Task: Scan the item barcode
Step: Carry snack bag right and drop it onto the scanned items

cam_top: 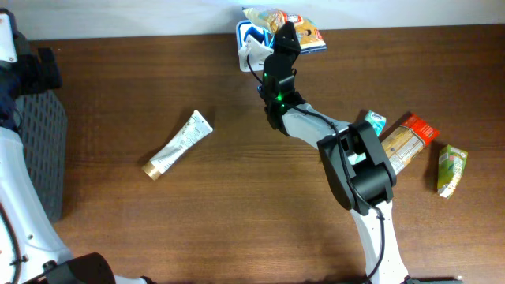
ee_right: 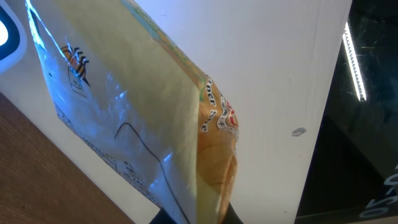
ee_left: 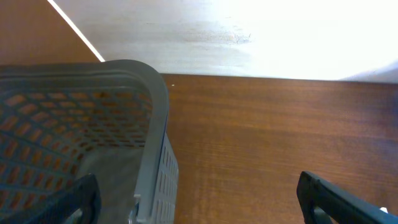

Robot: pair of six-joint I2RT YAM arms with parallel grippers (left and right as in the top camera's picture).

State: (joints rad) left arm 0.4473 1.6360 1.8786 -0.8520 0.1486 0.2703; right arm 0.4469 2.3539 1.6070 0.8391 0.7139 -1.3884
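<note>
Dark wood surface [cam_top: 237, 205] fills the overhead view, with a pale wall [cam_top: 118, 16] along its far edge. At the far left, the left pincer [ee_left: 196, 202] hangs over the rim of a grey mesh basket [ee_left: 149, 124]. Its jaws are spread wide with nothing between them.

Further in, a white tube [cam_top: 177, 144] with a gold cap lies alone at mid-left, bare wood all round it. On the right a teal pack [cam_top: 375, 122], an orange packet [cam_top: 408, 140] and a green carton [cam_top: 451, 170] lie near one another. They are beside the right arm's elbow and close to the right edge.

At the far edge, the right pincer [cam_top: 284, 39] is clamped shut on the lower end of the snack packet [ee_right: 124, 112]. The packet stands up from the jaws and tilts over the boundary between wood and wall. Blue light falls on its clear printed face. The white-and-blue scanner [cam_top: 246, 38] sits just beside the packet on its left, and whether they touch cannot be told. Open wood stretches between the scanner and the basket, so the widest free room lies to the left of the packet.
</note>
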